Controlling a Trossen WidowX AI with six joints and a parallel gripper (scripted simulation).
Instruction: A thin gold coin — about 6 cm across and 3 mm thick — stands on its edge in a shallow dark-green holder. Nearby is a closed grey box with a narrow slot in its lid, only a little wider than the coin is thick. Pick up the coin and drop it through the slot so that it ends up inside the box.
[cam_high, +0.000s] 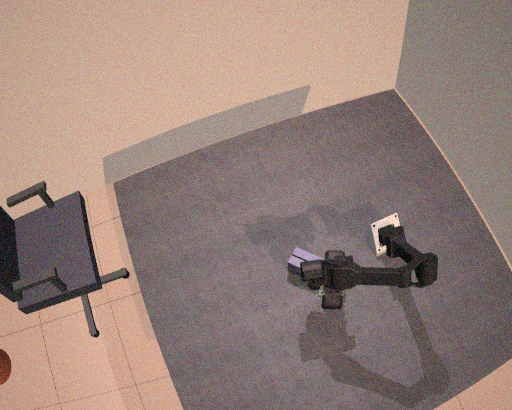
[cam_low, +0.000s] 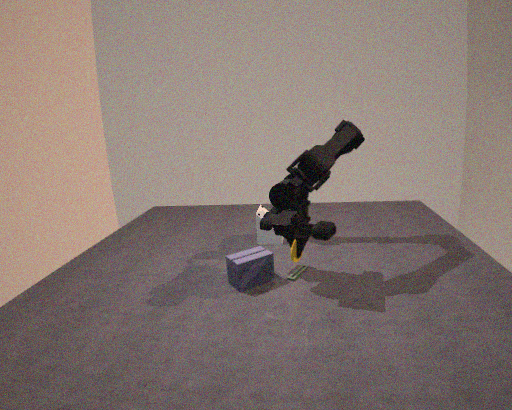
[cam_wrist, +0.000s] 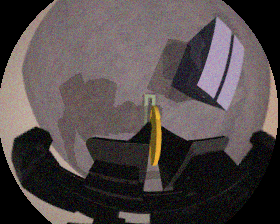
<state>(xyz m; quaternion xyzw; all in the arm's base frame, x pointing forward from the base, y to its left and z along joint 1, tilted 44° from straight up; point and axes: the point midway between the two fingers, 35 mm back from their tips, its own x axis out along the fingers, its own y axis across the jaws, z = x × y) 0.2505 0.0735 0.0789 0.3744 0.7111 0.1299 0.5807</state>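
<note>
Gold coin (cam_low: 295, 250), pinched edge-up in the gripper (cam_wrist: 154, 136), hangs just above its green holder (cam_low: 297, 272), beside the grey box (cam_low: 249, 267). Its tilt is hard to judge; any twist could jam it against the narrow slot (cam_low: 247, 253).

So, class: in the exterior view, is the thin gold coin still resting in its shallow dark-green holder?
No: the thin gold coin hangs clamped in the black gripper, clear above the shallow dark-green holder.

— Where is the arm (cam_high: 370, 275)?
— On the grey worktop (cam_high: 225, 240), reaching toward nine o'clock from its white base (cam_high: 384, 231).
— And the box (cam_high: 301, 258)?
— Partly hidden under the arm's end.
— Anything else?
— A chair (cam_high: 50, 250), far off at nine o'clock.
</note>
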